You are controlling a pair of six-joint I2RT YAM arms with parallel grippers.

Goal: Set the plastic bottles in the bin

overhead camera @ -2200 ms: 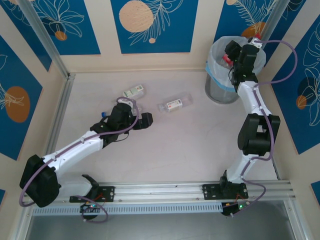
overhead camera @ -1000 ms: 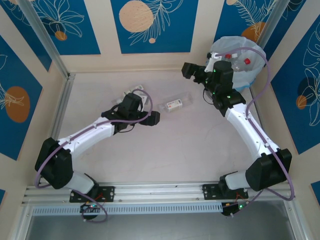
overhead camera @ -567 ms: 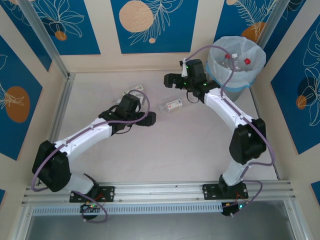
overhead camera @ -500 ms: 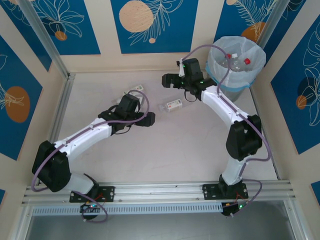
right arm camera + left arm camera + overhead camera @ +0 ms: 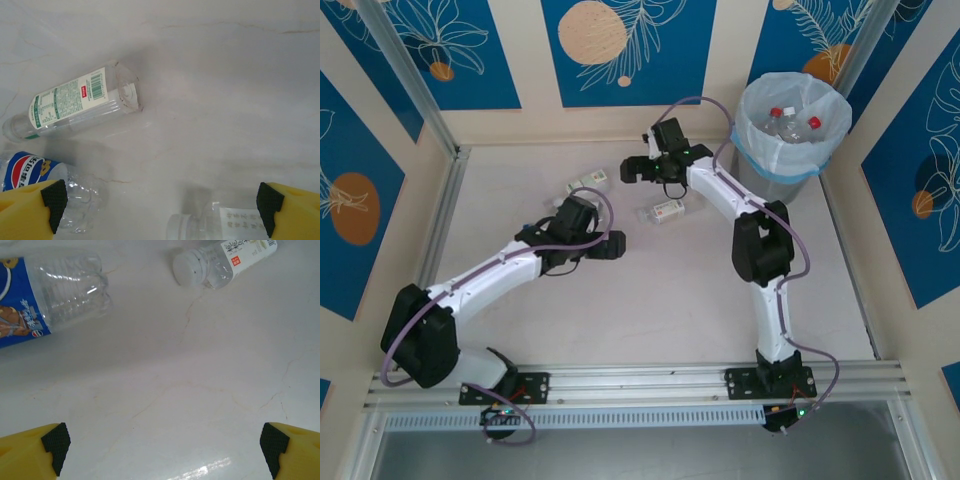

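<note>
Bin [image 5: 772,176]: round grey wastebasket lined with a pale plastic bag, standing upright at the far right corner of the marbled table [image 5: 660,320].
Bottles in bin [image 5: 790,128]: clear plastic, two red caps visible, lying inside the bag.
White-label bottle [image 5: 665,211]: on its side on the table, left of the bin and the nearest to it of the loose bottles; white cap.
Green-white label bottle [image 5: 588,182]: on its side, farther left of the bin, well apart from the white-label bottle.
Blue-label bottle [image 5: 50,295]: clear and crushed, lying flat, farther from the bin than the white-label bottle.
Right gripper [image 5: 632,172]: left of the bin, over bare table between the green-white label bottle and the white-label bottle; jaws spread wide, nothing between them.
Left gripper [image 5: 164,444]: farther from the bin, on the near side of the white-label bottle; jaws wide apart, empty.
</note>
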